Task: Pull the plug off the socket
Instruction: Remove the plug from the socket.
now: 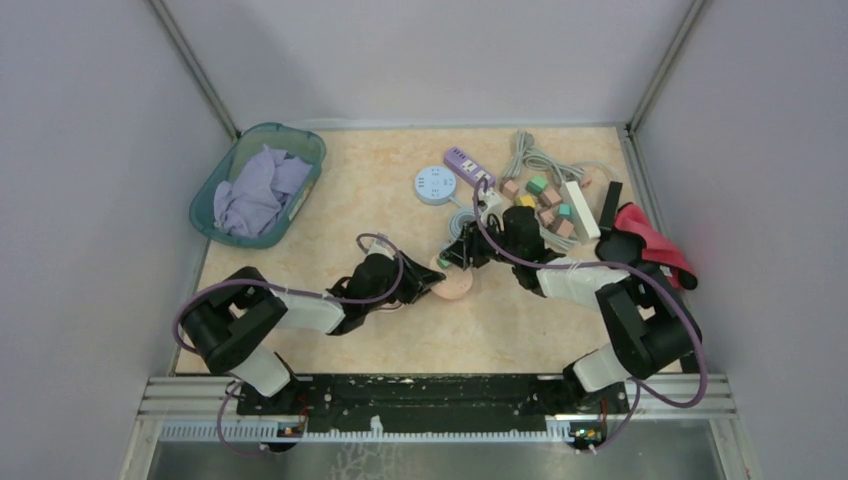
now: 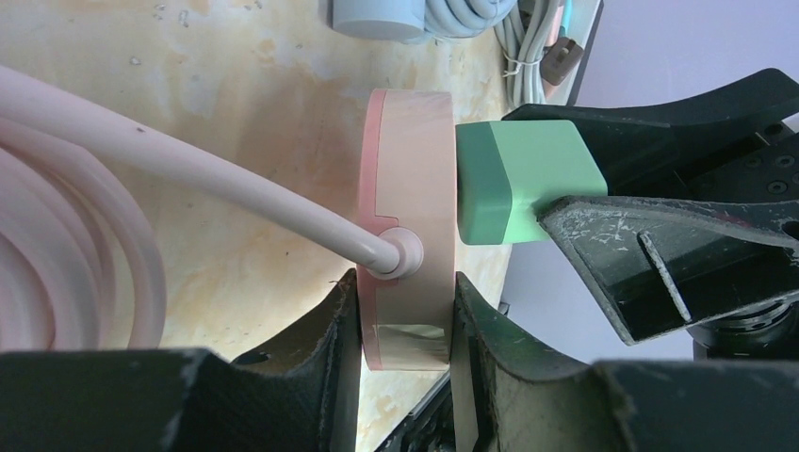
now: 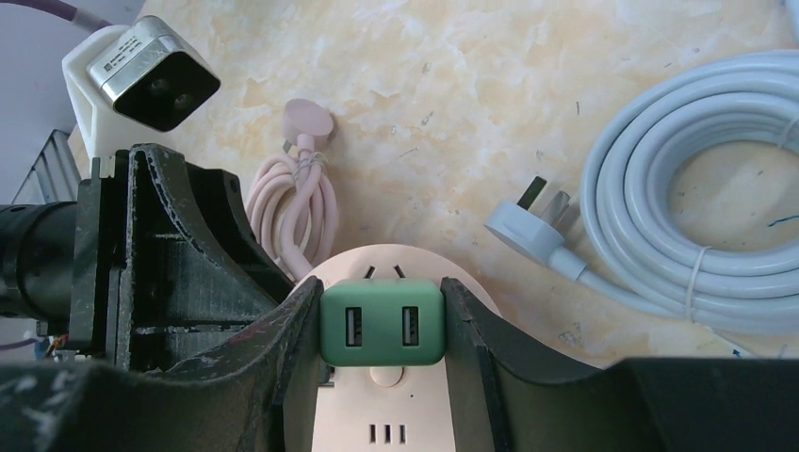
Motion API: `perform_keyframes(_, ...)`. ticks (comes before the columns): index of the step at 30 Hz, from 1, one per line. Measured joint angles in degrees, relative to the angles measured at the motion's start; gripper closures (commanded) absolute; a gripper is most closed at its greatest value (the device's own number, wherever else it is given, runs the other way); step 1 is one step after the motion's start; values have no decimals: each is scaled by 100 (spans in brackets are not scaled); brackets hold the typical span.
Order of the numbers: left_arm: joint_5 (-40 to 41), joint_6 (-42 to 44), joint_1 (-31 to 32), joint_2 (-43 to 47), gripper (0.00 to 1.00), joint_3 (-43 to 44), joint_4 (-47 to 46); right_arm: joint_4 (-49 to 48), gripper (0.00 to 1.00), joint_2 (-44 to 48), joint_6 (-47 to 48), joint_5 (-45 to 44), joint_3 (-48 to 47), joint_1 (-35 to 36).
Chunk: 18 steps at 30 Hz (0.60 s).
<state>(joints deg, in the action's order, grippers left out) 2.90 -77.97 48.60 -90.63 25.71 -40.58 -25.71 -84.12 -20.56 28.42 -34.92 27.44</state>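
A round pink socket [image 1: 455,285] is held up over the table's middle. A green USB plug [image 3: 382,323] sits plugged into its top face [image 3: 372,414]. My left gripper [image 2: 405,325] is shut on the socket's rim [image 2: 407,235], one finger on each flat face, next to its pink cable [image 2: 188,184]. My right gripper [image 3: 382,325] is shut on the green plug, its fingers pressed on both sides; the plug also shows in the left wrist view [image 2: 523,181], flush against the socket. In the top view the two grippers [image 1: 420,280] [image 1: 462,255] meet over the socket.
The socket's coiled pink cable [image 3: 297,212] lies beside it. A coiled grey-white cable with plug [image 3: 697,226] lies to the right. A purple strip [image 1: 468,168], a blue round socket [image 1: 436,185], coloured blocks [image 1: 545,200], a red cloth [image 1: 650,245] and a teal basket [image 1: 258,185] stand further back.
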Motion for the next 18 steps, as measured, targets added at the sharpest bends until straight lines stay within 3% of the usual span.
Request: perform_keyframes(18, -85, 348, 17, -120, 100, 549, 796, 514, 100, 297, 511, -271, -13, -9)
